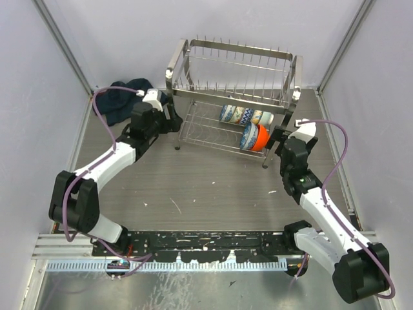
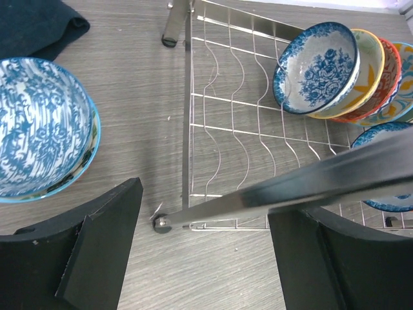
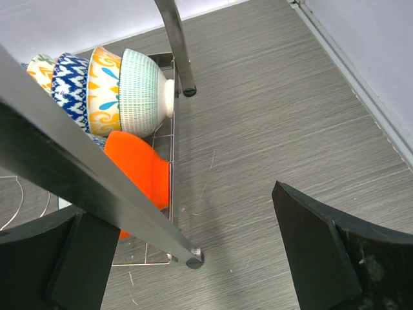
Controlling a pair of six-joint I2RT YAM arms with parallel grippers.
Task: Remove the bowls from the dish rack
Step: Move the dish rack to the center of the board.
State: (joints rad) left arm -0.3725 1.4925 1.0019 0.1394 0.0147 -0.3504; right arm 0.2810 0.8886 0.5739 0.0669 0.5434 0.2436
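Beside the dish rack (image 1: pixel 229 97), left pincer (image 2: pixel 206 216) and right pincer (image 3: pixel 184 219) hover well above the table; both spread

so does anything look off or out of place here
Only the dark blue cloth, crumpled back left beside the dish rack. Some bowls stand on edge in its lower tier; nothing looks spilled or broken.

White-black arms (image 1: pixel 103 165), purple cables (image 1: pixel 97 106), black fingers (image 2: pixel 103 248)
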